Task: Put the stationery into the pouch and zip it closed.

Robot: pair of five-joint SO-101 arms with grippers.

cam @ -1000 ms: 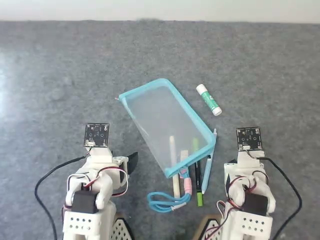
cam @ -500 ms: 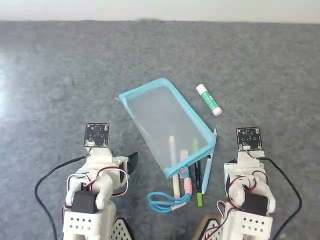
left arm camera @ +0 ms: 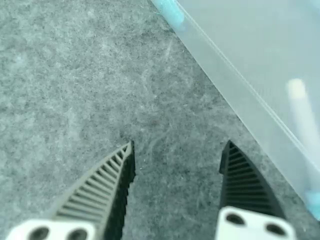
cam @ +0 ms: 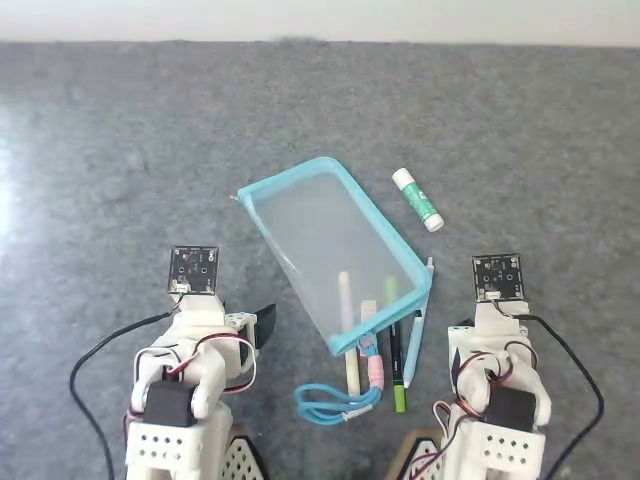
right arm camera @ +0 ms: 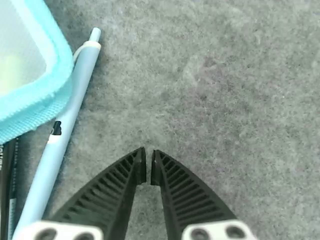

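Note:
A translucent pouch (cam: 330, 250) with a blue zip border lies slanted in the middle of the grey mat. Several pens stick out of its near end: a cream one (cam: 351, 370), a green-capped one (cam: 399, 390) and a light blue pen (cam: 416, 330) beside the pouch edge. A glue stick (cam: 417, 199) lies apart, beyond the pouch's right side. My left gripper (left arm camera: 177, 152) is open over bare mat beside the pouch (left arm camera: 260, 70). My right gripper (right arm camera: 148, 160) is shut, just right of the light blue pen (right arm camera: 60, 130) and pouch corner (right arm camera: 30, 85).
A blue wrist strap (cam: 330, 403) loops off the pouch's near corner between the two arm bases. Cables trail from both arms at the near edge. Grey mat (cam: 130, 140) stretches open to the far side and both flanks.

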